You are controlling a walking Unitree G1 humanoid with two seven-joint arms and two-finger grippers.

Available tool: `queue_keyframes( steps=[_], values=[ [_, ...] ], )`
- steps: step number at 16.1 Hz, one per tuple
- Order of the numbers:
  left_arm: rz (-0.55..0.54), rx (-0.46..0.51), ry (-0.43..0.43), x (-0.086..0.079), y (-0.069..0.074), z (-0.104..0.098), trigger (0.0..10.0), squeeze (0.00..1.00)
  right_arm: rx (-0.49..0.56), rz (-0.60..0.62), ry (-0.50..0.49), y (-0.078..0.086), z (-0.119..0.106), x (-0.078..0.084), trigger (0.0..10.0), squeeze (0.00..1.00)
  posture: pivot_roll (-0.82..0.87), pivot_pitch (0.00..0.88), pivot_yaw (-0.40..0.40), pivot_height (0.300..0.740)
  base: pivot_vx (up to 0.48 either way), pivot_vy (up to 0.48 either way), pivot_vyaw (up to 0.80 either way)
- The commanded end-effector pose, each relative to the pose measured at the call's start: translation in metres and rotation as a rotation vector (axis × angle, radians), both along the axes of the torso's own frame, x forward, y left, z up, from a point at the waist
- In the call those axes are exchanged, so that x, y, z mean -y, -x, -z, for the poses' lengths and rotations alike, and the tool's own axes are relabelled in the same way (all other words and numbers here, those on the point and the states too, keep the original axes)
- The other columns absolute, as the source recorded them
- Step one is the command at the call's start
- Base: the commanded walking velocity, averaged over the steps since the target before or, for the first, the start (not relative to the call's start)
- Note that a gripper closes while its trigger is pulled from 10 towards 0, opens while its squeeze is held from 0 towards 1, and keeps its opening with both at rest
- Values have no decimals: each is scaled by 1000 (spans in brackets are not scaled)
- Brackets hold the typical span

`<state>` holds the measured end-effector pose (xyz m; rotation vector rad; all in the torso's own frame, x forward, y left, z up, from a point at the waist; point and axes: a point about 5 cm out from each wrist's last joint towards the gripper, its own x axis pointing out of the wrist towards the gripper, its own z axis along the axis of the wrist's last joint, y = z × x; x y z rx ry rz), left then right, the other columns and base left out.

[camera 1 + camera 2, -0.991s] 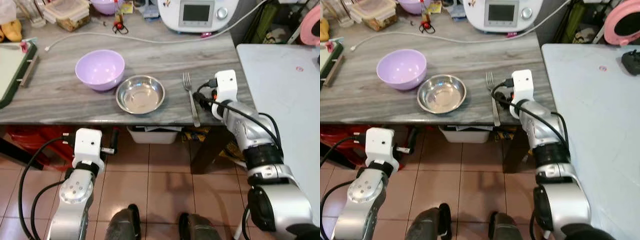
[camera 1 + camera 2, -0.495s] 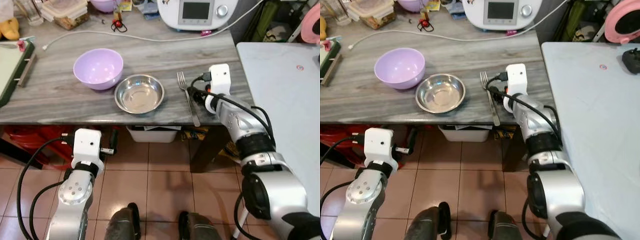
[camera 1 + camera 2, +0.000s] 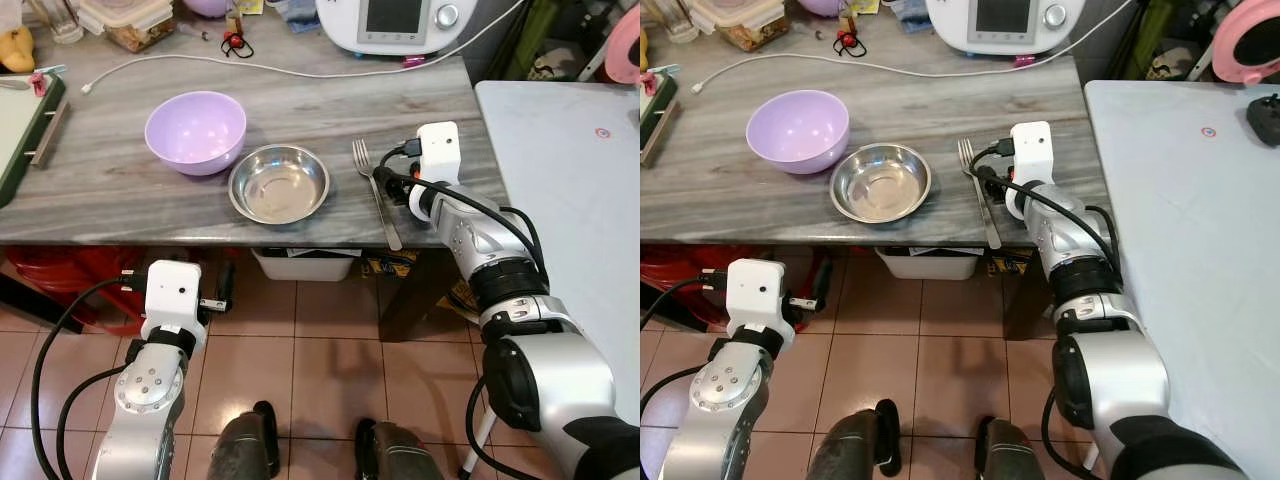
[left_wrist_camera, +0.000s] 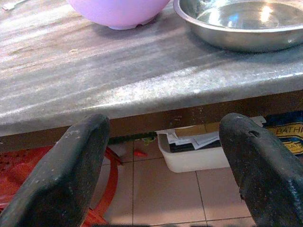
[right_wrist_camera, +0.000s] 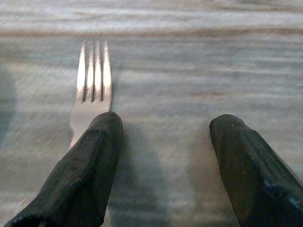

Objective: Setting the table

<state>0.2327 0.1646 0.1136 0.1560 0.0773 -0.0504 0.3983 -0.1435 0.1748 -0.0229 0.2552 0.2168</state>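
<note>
Head views: fork [image 3: 376, 193], plain steel, four tines, slim handle, lying flat on the grey wood-grain surface [image 3: 120, 180] just to the right of the steel bowl [image 3: 279, 184], handle end reaching the near edge; purple bowl [image 3: 195, 131] further left, touching or nearly touching the steel one. Right gripper [image 3: 985, 180] low over the fork's neck; left gripper [image 3: 228, 285] idle below the surface edge. Left wrist view: fingers [image 4: 66, 175] spread wide, nothing between them, surface edge and both bowls ahead. Right wrist view: fingers [image 5: 85, 170] spread, one lying over the fork's neck, the other apart on bare surface; tines pointing away. Handling, judged: light, rigid, smooth and likely slippery, sits too flat to pinch easily; best taken across the narrow handle, perhaps near the overhanging end.
</note>
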Motion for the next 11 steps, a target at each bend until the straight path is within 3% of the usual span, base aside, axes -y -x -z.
queue_keyframes(
  steps=[1,5,11],
  values=[
    [-6,-1,3,-2,1,0,10000,0,43,48,1,1,-7,13,10000,0,93,225,25,740,0,0,0],
    [-3,8,11,0,-2,-1,10000,0,115,44,-8,14,-9,19,10000,0,82,212,26,740,0,0,0],
    [-2,10,13,-1,-2,-1,10000,0,94,-129,-22,35,5,-5,10000,0,82,209,25,740,0,0,0]
  ],
)
